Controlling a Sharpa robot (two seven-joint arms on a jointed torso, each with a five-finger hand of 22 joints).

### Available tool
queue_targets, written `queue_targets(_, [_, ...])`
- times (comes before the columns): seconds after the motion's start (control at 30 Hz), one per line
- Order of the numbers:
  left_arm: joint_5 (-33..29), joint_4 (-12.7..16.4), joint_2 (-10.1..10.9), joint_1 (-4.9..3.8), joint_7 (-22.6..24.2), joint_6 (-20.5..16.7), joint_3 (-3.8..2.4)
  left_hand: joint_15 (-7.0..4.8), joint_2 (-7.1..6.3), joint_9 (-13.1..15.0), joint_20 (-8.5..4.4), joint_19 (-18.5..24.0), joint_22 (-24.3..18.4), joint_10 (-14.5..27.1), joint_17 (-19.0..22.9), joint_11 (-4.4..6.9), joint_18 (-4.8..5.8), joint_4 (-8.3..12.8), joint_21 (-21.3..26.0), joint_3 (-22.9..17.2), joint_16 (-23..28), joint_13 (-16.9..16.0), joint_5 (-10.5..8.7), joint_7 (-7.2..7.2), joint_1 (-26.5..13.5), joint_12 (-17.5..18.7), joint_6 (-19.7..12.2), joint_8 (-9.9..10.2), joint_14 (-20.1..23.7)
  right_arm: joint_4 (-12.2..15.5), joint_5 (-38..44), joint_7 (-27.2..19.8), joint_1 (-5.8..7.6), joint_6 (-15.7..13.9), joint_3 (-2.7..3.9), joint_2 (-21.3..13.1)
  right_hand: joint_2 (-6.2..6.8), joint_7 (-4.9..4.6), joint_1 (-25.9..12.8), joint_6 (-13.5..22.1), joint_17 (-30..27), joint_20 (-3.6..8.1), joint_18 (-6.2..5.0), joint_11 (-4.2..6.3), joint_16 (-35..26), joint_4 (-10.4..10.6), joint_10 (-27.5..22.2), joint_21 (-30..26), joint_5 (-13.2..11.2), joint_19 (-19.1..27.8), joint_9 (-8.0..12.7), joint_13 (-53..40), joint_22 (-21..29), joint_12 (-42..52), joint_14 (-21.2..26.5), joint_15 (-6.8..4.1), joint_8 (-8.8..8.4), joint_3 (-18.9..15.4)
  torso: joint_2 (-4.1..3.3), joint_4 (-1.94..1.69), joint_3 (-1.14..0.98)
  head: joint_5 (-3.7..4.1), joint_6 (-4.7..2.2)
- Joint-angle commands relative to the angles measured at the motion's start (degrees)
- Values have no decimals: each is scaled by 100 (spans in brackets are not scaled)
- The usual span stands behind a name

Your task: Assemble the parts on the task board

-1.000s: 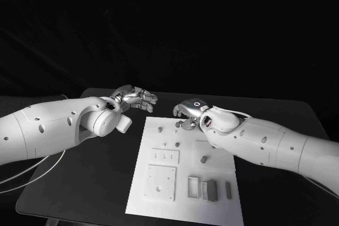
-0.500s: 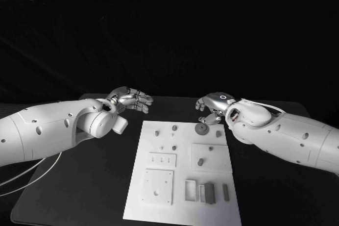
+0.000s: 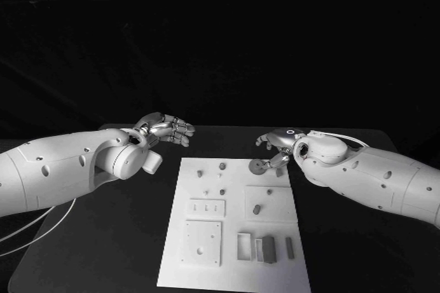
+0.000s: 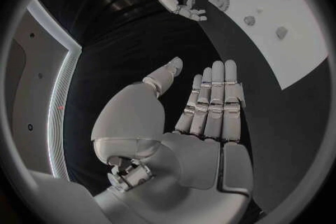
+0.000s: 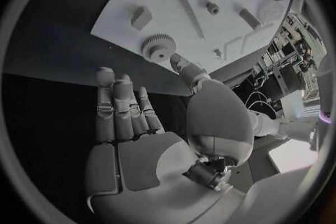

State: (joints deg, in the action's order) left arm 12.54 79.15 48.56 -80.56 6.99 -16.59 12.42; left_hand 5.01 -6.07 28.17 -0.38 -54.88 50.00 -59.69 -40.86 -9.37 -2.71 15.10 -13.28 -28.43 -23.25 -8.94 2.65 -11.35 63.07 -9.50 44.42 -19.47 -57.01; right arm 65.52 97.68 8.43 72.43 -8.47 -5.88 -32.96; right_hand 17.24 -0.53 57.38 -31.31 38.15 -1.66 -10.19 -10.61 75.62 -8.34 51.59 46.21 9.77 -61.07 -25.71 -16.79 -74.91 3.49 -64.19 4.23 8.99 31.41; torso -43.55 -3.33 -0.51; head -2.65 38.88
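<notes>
My right hand (image 3: 278,148) hangs over the black worktop (image 3: 110,242) at the far right corner of the white rectangular task board (image 3: 234,267), fingers straight and a little apart, thumb out — nothing in it. In the right wrist view that hand (image 5: 150,140) shows a bare palm, and just past its fingertips lies the small grey toothed gear (image 5: 157,47), flat on the board's edge; I can't tell whether the thumb tip touches it. From the head camera the same gear (image 3: 259,168) sits right beside the hand, on the board's far right corner.

My left hand (image 3: 168,129) is up off the worktop, well out from the board's far left corner, fingers extended side by side, thumb apart — it holds nothing. The left wrist view confirms it: an open palm (image 4: 189,129) with the board beyond the fingertips.

Nearer me than both hands, the other small grey parts (image 3: 257,209) stand or lie on the board, with a cluster of grey rectangular blocks (image 3: 267,248) closest to me.
</notes>
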Motion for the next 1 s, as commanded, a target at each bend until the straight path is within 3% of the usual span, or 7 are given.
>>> queue_targets(0.03, [32,-9,-12,-6,67,42,-4,1,-43,10,-25,-8,9,39,-9,-6,-76,-8,38,-12,31,-8,17,-24,3,34,-39,39,-45,-52,154,101,-47,398,-14,59,5,134,-92,317,-26,-14,-481,-53,4,34,-183,-54,-2,86,30,28,-96,5,112,34,-104,-84,-4,-6,1,12,14])
queue_targets(0.1, [33,-20,-24,-6,66,50,-4,1,-43,10,-25,-8,10,39,-10,-6,-76,-8,38,-11,32,-8,17,-24,3,35,-39,40,-46,-100,179,105,-80,409,-23,94,9,165,-111,595,-34,-23,-481,-63,14,58,-228,-68,-2,107,156,30,-93,17,146,48,-173,-130,-5,-2,-2,11,18])
queue_targets(0.37, [43,-30,-55,-6,58,75,-4,2,-41,10,-24,-8,10,41,-14,-7,-75,-11,40,-12,36,-9,17,-25,0,37,-41,41,-45,-278,206,63,-159,382,-102,264,10,252,-139,711,-59,-27,-481,-67,46,150,-248,-83,1,112,126,14,-88,37,179,50,-119,-181,-4,-7,17,9,45])
queue_targets(0.53, [46,-26,-55,-6,47,80,-4,2,-40,11,-24,-8,11,42,-16,-8,-75,-12,41,-12,39,-10,17,-25,0,39,-42,42,-45,-294,271,59,-168,390,-108,319,5,261,-117,555,-74,-12,-481,-47,78,205,-190,-76,3,84,-71,-17,-88,65,161,30,13,-180,-4,-12,14,-1,66])
queue_targets(0.67, [49,-18,-56,-6,40,84,-4,2,-40,11,-24,-8,11,42,-17,-8,-74,-13,42,-12,40,-10,17,-26,-1,40,-42,43,-46,-323,313,61,-169,400,-127,329,2,219,-88,441,-93,3,-481,-33,97,250,-155,-70,3,60,-168,-41,-88,73,146,17,142,-175,-1,-5,19,-4,72])
queue_targets(0.77, [67,-10,-51,-6,29,90,-4,2,-39,11,-24,-8,12,43,-18,-8,-74,-14,42,-12,42,-11,17,-26,-1,40,-42,43,-46,-310,317,47,-169,400,-136,329,-2,128,-47,273,-119,16,-481,-17,114,291,-115,-68,3,42,-272,-70,-89,77,135,2,318,-174,-1,-2,25,-5,79])
queue_targets(1.0, [73,-3,-53,-6,18,89,-4,3,-37,12,-24,-8,12,43,-21,-9,-74,-16,44,-13,44,-12,17,-26,-2,42,-43,43,-46,-352,374,46,-169,445,-160,342,-33,-25,103,-67,-159,42,-481,5,154,373,-46,-50,5,-10,-440,-119,-91,82,98,-22,619,-74,0,3,18,-12,96])
